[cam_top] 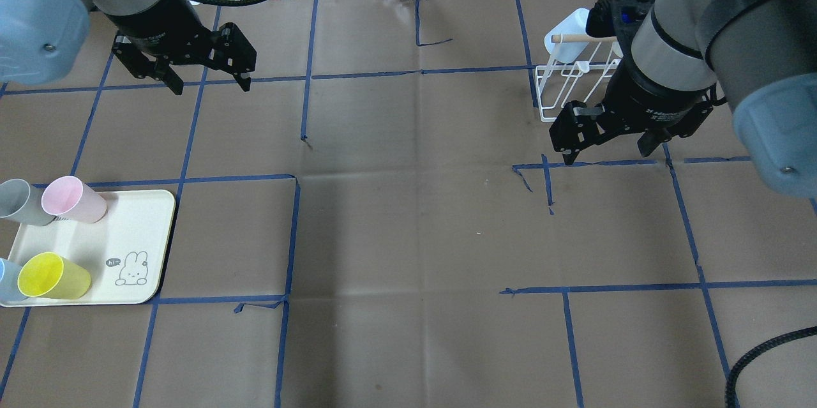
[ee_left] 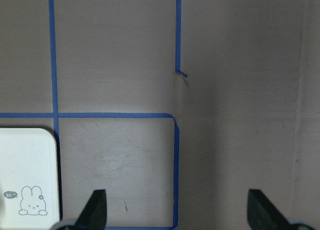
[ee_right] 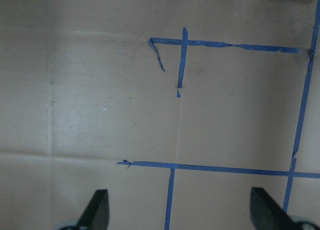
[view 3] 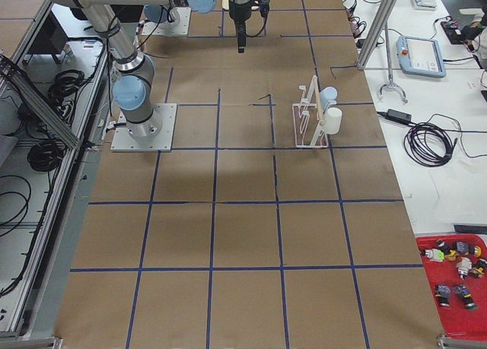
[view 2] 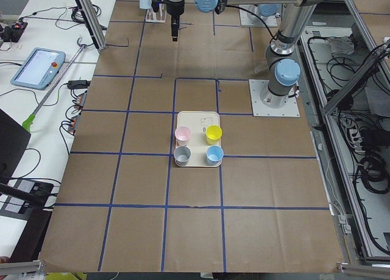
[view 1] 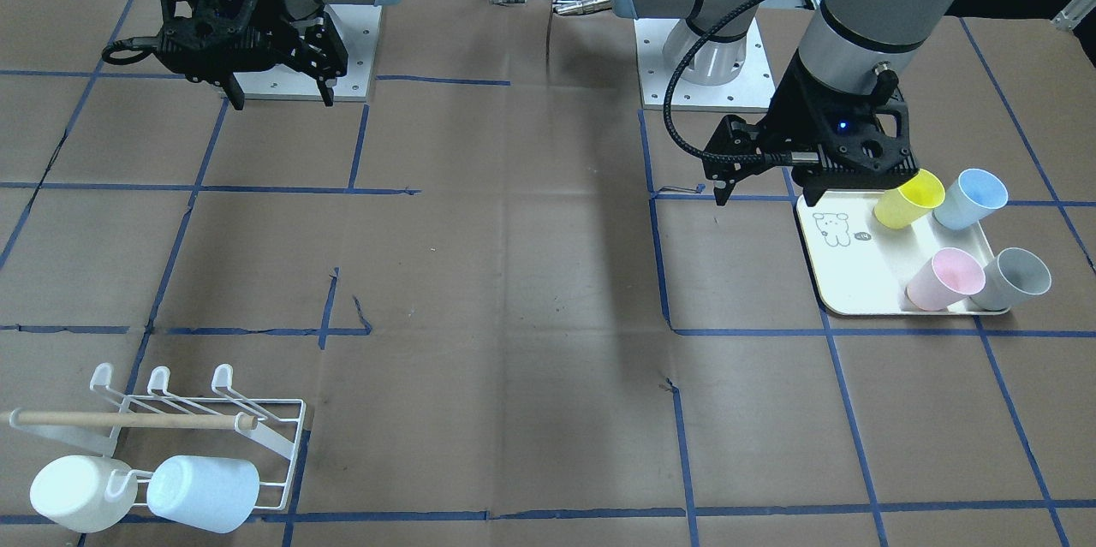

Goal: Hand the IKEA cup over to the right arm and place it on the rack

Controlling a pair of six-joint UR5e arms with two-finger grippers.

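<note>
Four cups stand on the cream tray (cam_top: 142,216): yellow (cam_top: 52,276), pink (cam_top: 72,198), grey (cam_top: 22,202) and pale blue (view 1: 970,198). My left gripper (cam_top: 210,83) hangs open and empty above the table, beyond the tray and apart from the cups; the left wrist view shows only the tray's corner (ee_left: 25,165) beside its fingers (ee_left: 95,210). The right arm's gripper (cam_top: 606,152) is open and empty above bare table, just on the robot's side of the white wire rack (cam_top: 562,85). The rack (view 1: 257,427) holds a white cup (view 1: 77,491) and a pale blue cup (view 1: 204,491).
Brown paper with blue tape lines covers the table (cam_top: 408,235). A wooden dowel (view 1: 128,420) lies across the rack. The arm bases stand on white plates (view 1: 698,89). Cables and a pendant (view 3: 421,56) lie on the bench past the table edge.
</note>
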